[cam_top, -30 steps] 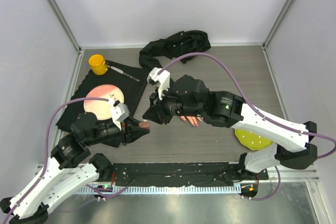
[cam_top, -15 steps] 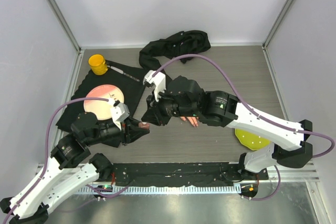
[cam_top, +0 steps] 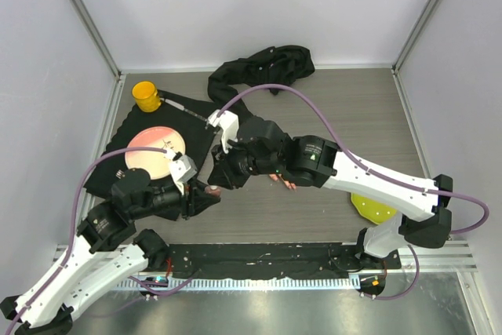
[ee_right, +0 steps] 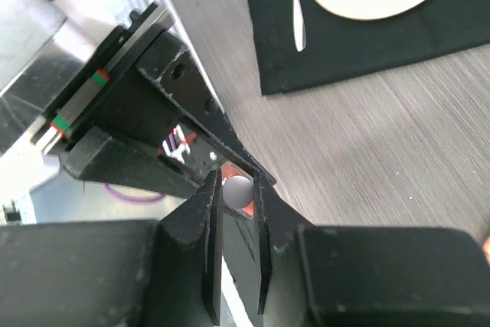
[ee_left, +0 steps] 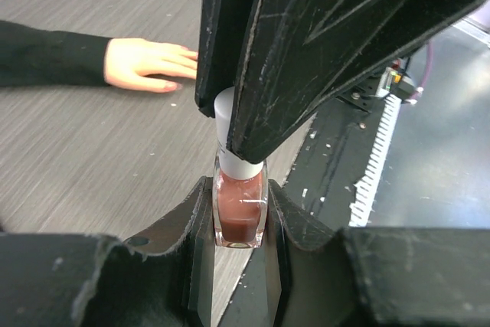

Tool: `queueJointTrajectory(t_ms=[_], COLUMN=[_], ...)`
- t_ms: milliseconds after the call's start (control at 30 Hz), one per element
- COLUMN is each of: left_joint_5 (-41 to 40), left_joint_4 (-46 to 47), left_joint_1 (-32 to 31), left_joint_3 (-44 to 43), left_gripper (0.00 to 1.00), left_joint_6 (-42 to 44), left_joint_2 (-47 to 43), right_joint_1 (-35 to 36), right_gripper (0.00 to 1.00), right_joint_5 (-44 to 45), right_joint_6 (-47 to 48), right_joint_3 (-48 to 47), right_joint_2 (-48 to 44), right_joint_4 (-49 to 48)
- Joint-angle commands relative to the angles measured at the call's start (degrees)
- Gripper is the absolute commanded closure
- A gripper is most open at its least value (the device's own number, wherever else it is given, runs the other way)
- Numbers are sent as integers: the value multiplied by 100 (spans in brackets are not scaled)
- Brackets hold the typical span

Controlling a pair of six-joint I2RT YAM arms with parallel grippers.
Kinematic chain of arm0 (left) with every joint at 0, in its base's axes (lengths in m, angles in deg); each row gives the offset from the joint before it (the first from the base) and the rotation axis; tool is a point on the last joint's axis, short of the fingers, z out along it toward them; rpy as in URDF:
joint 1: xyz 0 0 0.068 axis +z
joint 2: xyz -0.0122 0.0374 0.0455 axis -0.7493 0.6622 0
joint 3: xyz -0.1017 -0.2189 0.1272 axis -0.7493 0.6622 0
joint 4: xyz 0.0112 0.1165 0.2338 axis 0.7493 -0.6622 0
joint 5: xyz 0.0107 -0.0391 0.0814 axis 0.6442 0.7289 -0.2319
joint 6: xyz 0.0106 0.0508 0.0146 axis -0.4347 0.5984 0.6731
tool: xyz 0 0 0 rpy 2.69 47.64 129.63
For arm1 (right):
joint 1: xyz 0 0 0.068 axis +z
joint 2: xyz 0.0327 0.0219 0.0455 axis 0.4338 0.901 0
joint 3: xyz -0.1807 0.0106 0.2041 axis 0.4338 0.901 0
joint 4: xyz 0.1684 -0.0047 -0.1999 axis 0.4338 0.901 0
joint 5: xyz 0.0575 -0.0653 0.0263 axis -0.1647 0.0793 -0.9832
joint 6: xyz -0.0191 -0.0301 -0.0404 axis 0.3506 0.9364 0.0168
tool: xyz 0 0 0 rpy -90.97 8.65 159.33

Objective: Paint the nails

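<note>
Grey worktop [cam_top: 274,221]; the mannequin hand [ee_left: 145,63] lies flat near its middle, its black sleeve [cam_top: 267,64] trailing to the far side; the left end effector [ee_left: 240,216] is clamped on the polish bottle [ee_left: 239,227], just left of the hand; the right end effector [ee_right: 237,189] pinches the bottle's white cap [ee_right: 239,191]; the nails [ee_left: 172,87], seemingly pinkish-red, lie apart from the bottle
</note>
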Motion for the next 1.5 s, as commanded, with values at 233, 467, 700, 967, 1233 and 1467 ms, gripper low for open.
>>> queueJointTrajectory(t_ms=[233, 467, 700, 967, 1233, 1467], left_joint_5=[-712, -677, -720, -721, -738, -738], left_joint_4=[887, 896, 896, 843, 808, 843], left_joint_1=[22, 22, 31, 31, 40, 40], left_joint_3=[-127, -92, -83, -74, -92, -109], left_gripper=[100, 100, 100, 100, 100, 100], left_joint_6=[92, 84, 66, 75, 66, 40], left_joint_2=[-345, -398, -468, -442, -433, -442], right_joint_1=[997, 1332, 1341, 1341, 1341, 1341], right_gripper=[99, 98, 85, 68, 41, 19], right_joint_5=[3063, 4224, 4013, 3899, 3820, 2845], right_joint_6=[-2507, -2483, -2122, -1710, -1393, -883], right_joint_3=[317, -395, -378, -150, -44, 237], right_joint_2=[544, 931, 914, 571, 150, -527], right_joint_4=[-558, -3, -117, -354, -354, -293])
